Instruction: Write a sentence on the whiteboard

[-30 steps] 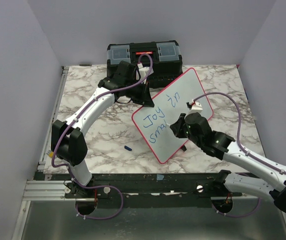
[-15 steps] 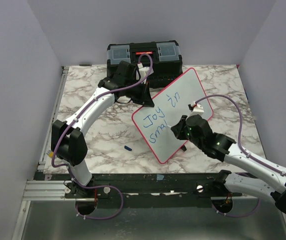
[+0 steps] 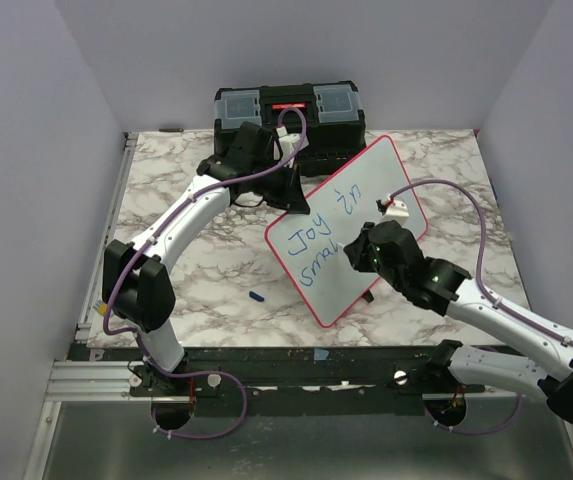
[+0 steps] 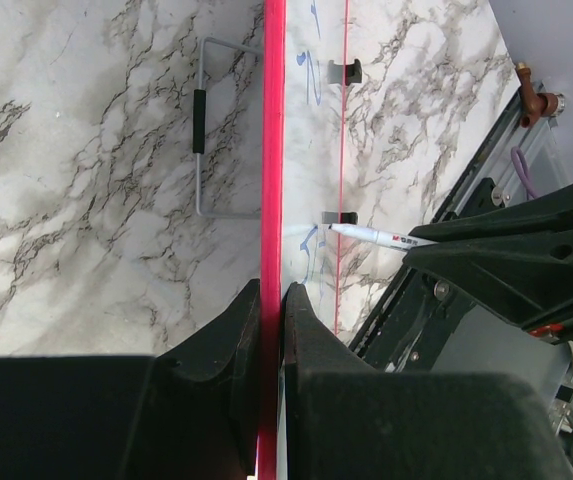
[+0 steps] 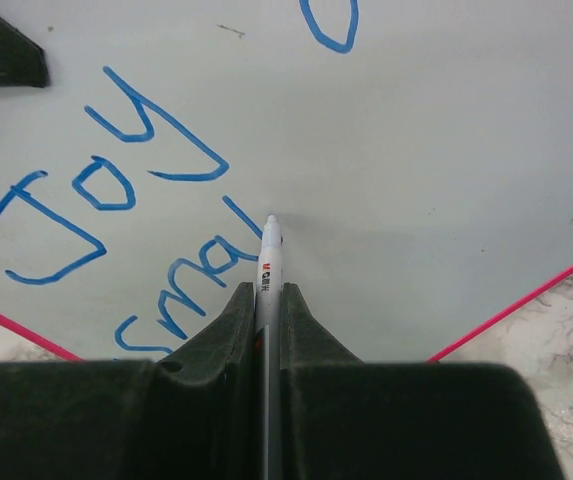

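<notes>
At centre frame, the left end effector (image 4: 269, 292) pinches the whiteboard (image 3: 381, 175) by its rim — the right end effector (image 5: 269, 292) grips a marker (image 5: 270, 250), tip just off the board.

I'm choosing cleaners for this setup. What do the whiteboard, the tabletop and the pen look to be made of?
Whiteboard: smooth white face, probably a coated or melamine panel, since the blue ink sits cleanly on it. Its red-pink rim looks like plastic. Tabletop: marble pattern with a fairly matte look, perhaps printed laminate rather than stone, but this cannot be told. Pen: white plastic-looking barrel with printed markings.
</notes>
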`<state>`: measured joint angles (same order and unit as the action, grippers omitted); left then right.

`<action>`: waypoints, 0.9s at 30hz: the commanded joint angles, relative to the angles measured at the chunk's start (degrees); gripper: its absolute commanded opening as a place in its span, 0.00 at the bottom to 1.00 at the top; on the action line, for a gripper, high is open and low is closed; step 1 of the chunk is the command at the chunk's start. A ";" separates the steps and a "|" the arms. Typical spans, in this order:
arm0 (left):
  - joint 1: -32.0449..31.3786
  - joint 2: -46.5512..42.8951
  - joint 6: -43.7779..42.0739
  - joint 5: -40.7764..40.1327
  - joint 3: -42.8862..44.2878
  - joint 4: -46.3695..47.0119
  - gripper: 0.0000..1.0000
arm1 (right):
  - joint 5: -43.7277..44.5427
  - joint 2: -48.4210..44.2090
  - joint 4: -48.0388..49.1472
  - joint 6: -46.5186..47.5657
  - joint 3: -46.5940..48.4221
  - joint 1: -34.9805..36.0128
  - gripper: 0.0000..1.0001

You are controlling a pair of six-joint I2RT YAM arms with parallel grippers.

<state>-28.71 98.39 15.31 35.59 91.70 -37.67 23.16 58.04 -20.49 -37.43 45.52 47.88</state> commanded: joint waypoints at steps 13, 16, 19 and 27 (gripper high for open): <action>-1.00 -0.35 -4.32 -3.96 -0.56 -1.68 0.00 | 2.69 -0.41 -1.48 0.93 5.89 -0.14 0.01; -1.00 -0.39 -4.39 -3.95 -0.47 -1.79 0.00 | 2.83 0.29 -1.48 0.62 6.20 -0.16 0.01; -1.00 -0.50 -4.41 -3.90 -0.49 -1.79 0.00 | 3.19 1.10 -1.42 0.43 6.56 -0.14 0.01; -1.00 -0.81 -4.50 -4.02 -0.74 -1.88 0.00 | 4.01 2.35 -1.48 -0.13 7.22 -0.13 0.01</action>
<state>-28.73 98.39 15.38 35.62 91.70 -37.54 24.86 59.77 -21.15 -37.04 50.68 47.88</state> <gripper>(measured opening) 0.103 0.114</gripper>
